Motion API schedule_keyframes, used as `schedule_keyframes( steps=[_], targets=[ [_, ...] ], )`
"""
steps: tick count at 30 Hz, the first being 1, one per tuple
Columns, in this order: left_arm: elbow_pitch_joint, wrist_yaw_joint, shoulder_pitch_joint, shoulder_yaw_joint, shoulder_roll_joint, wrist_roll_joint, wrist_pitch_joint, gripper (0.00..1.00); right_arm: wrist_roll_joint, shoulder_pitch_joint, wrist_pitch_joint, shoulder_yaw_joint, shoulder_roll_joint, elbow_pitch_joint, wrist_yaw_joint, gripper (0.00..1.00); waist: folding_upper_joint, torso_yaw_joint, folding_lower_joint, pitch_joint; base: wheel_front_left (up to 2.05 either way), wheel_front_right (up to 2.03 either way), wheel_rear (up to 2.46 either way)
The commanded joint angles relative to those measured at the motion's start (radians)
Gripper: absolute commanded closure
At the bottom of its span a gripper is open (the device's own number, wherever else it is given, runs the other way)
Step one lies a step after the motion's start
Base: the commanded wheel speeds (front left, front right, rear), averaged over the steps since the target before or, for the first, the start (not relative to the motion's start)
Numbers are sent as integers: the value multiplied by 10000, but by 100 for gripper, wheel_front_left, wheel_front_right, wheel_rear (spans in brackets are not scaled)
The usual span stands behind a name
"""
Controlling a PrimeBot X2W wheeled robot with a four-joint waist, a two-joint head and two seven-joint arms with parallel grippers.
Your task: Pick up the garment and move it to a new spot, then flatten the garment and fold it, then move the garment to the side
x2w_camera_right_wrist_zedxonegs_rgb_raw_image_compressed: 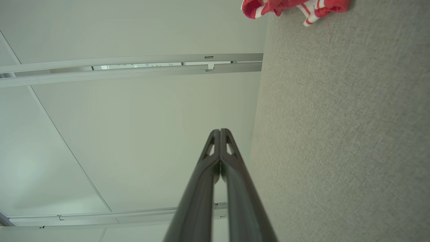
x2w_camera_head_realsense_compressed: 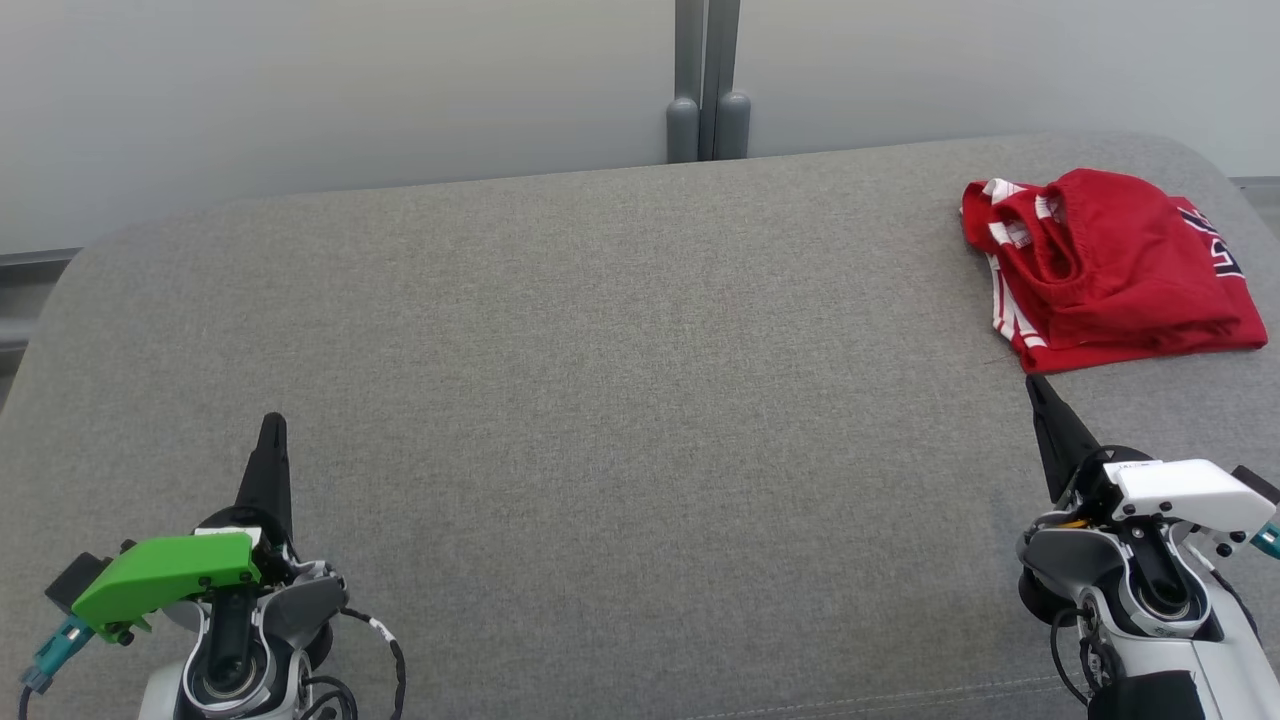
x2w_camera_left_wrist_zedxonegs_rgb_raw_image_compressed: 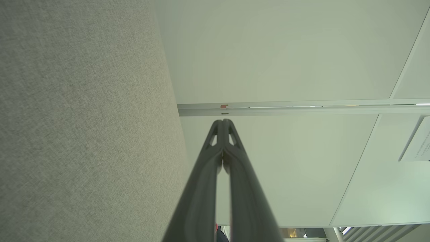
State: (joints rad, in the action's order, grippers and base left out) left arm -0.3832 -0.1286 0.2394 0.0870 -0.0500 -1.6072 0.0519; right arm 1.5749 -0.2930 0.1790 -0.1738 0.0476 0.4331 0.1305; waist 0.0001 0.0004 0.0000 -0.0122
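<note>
The red cloth garment with white-striped trim (x2w_camera_head_realsense_compressed: 1110, 270) lies folded at the frame's upper right, just beyond my right fingertips.

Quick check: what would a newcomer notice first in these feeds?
The red garment, loosely folded with white-striped trim, lies at the far right of the grey cushion. Both hands sit low and shut: the left hand with a green cover, the right hand pointing just short of the garment.
</note>
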Motion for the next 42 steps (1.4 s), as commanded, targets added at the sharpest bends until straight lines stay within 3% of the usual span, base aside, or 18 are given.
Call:
schedule_keyframes(
  steps=[1, 42],
  targets=[
    [17, -50, 169, 13, -2, 22, 45, 100, 50, -90, 21, -10, 48, 16, 4, 100, -1, 0, 0, 0, 0, 0, 0],
    [20, -49, 168, 10, -4, 20, 43, 100, 52, -90, 19, -8, 48, 16, 4, 100, -1, 0, 0, 0, 0, 0, 0]
  ],
)
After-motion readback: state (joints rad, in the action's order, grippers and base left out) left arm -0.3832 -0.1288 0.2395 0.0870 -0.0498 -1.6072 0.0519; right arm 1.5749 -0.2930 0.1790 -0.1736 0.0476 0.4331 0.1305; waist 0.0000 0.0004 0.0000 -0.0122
